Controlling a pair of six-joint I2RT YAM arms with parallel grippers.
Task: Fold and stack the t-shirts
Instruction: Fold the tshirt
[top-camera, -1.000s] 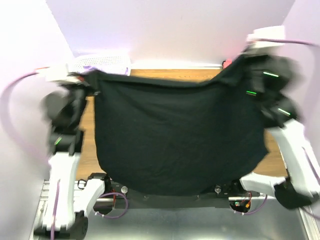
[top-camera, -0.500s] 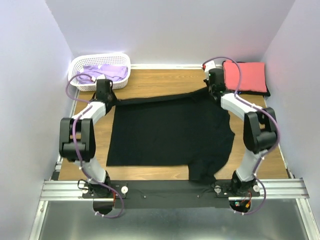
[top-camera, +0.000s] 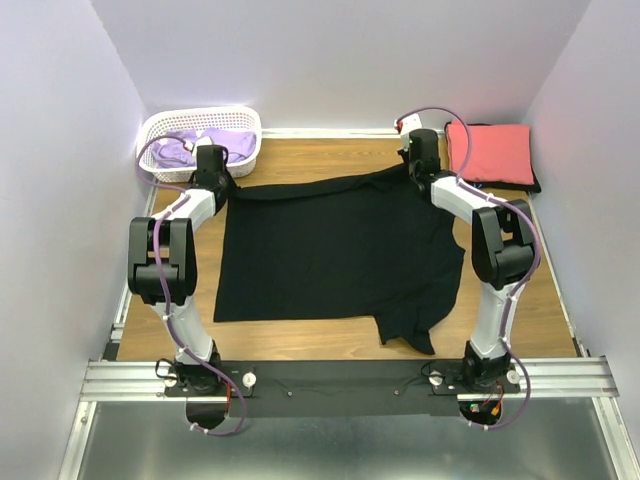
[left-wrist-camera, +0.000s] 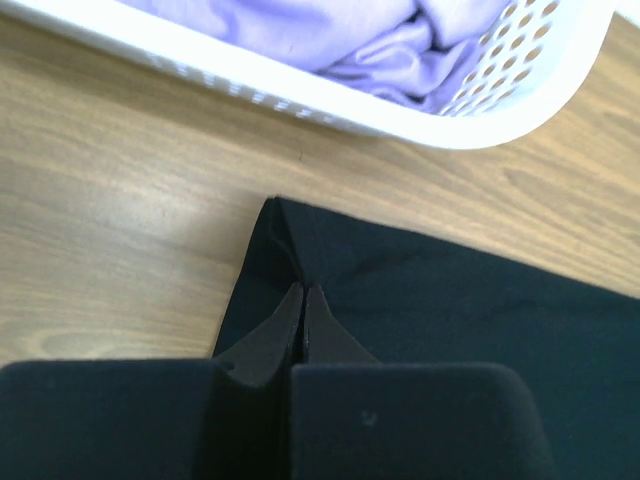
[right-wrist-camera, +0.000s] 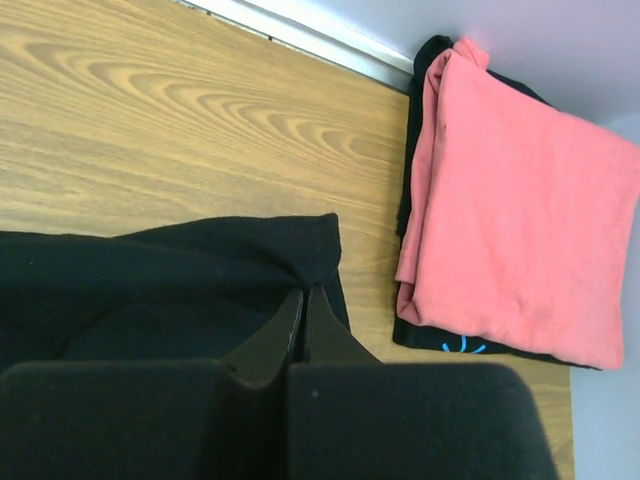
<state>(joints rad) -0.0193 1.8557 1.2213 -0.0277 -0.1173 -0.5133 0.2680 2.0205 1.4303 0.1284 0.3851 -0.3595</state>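
A plain black t-shirt (top-camera: 340, 250) lies spread flat across the middle of the table, its near right part rumpled. My left gripper (top-camera: 222, 186) is shut on its far left corner (left-wrist-camera: 285, 225), low over the wood next to the basket. My right gripper (top-camera: 413, 173) is shut on its far right corner (right-wrist-camera: 300, 250); the fingertips (right-wrist-camera: 318, 310) pinch a fold of cloth. A coral-red t-shirt (top-camera: 490, 152) lies folded at the back right on top of a dark one with a teal mark (right-wrist-camera: 462, 345). A lavender t-shirt (top-camera: 215, 143) sits crumpled in the basket.
A white lattice basket (top-camera: 160, 125) stands at the back left corner, its rim (left-wrist-camera: 300, 90) just beyond my left gripper. Walls close the table on three sides. A metal rail (top-camera: 340, 378) with the arm bases runs along the near edge.
A second ago both arms held the black t-shirt up, hanging in the air. They have swung it down and laid it flat, then drawn its far edge slightly further back.
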